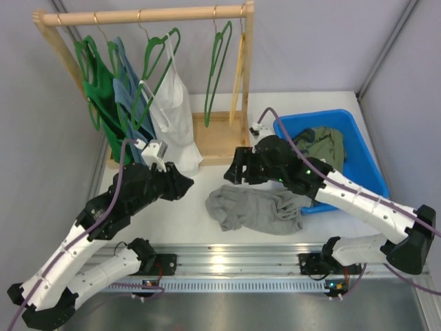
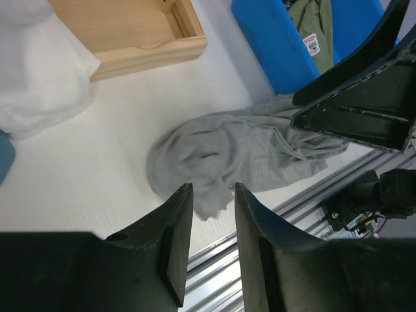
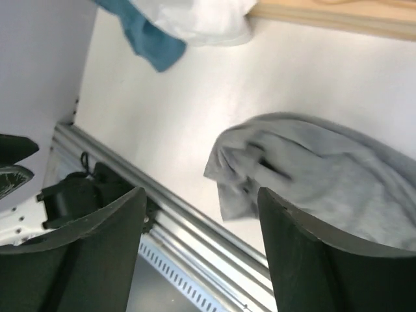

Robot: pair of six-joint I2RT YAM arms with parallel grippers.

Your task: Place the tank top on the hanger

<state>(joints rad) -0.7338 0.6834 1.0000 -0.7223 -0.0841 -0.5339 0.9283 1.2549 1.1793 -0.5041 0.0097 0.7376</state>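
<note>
— Grey knit, entry one: location?
— The tank top [image 1: 255, 209] lies in a crumpled heap on the white table [image 1: 200, 227], near its front edge and between the two arms. Its right end is just beside the near corner of the blue bin [image 1: 358, 155].

— Entry two, the hanger?
— The hanger [image 1: 220, 65] is thin, green and bare. It hangs by its hook from the wooden rack [image 1: 141, 15], towards the right end of the rail and well apart from the tank top.

— Entry three, left claw?
— The left claw [image 2: 213, 190] is above the table, left of the heap. Its fingers are a narrow gap apart, with nothing between them.

— Entry four, right claw?
— The right claw [image 3: 201, 195] is spread wide and holds nothing. It is poised over the far left edge of the heap. It does not touch the cloth.

— Sundries?
— One olive-green garment [image 1: 324, 145] lies in the bin. One white tank top [image 1: 172, 114] hangs on the rack, its hem reaching the wooden base. Green and blue garments hang left of it.
</note>
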